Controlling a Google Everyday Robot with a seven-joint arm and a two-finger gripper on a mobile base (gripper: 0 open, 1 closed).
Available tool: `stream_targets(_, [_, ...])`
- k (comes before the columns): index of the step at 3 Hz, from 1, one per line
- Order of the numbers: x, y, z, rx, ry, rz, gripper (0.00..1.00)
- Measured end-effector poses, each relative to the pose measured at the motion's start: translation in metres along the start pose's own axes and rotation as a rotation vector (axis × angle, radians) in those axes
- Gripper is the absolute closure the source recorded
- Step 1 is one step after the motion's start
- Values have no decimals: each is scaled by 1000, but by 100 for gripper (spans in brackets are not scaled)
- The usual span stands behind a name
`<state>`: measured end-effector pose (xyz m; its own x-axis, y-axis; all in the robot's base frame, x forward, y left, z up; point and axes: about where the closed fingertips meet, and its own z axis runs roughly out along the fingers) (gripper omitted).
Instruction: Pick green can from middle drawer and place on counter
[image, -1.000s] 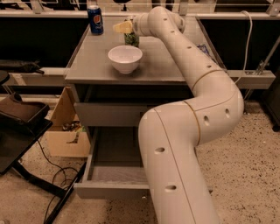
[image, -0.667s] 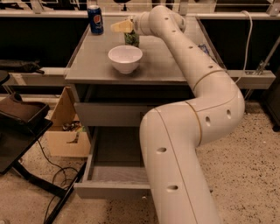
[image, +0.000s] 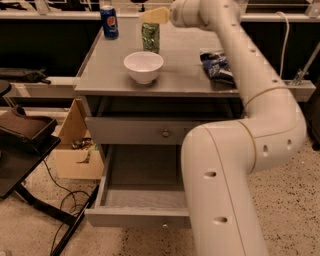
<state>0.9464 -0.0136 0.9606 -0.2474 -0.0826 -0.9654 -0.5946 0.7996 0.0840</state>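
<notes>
The green can (image: 150, 37) stands upright on the counter (image: 180, 70), behind the white bowl (image: 143, 66). My gripper (image: 154, 16) is just above the can's top, open and holding nothing, and its cream fingers (image: 156, 15) are clear of the can. The arm reaches in from the lower right across the counter. The middle drawer (image: 137, 217) is pulled out below, and its grey floor is bare.
A blue Pepsi can (image: 109, 22) stands at the counter's back left. A dark snack bag (image: 216, 65) lies on its right side. The drawer front above (image: 165, 133) is closed. A cardboard box (image: 75, 145) and a black stand (image: 25, 135) are on the left.
My gripper was down around the green can. It has let go and risen a little above it. The can stays standing on the counter.
</notes>
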Motion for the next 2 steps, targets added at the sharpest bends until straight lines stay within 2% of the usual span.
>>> stream_targets(1, [-21, -5, -77, -78, 37, -77, 0])
stream_targets(2, [-24, -6, -132, -113, 104, -136, 0])
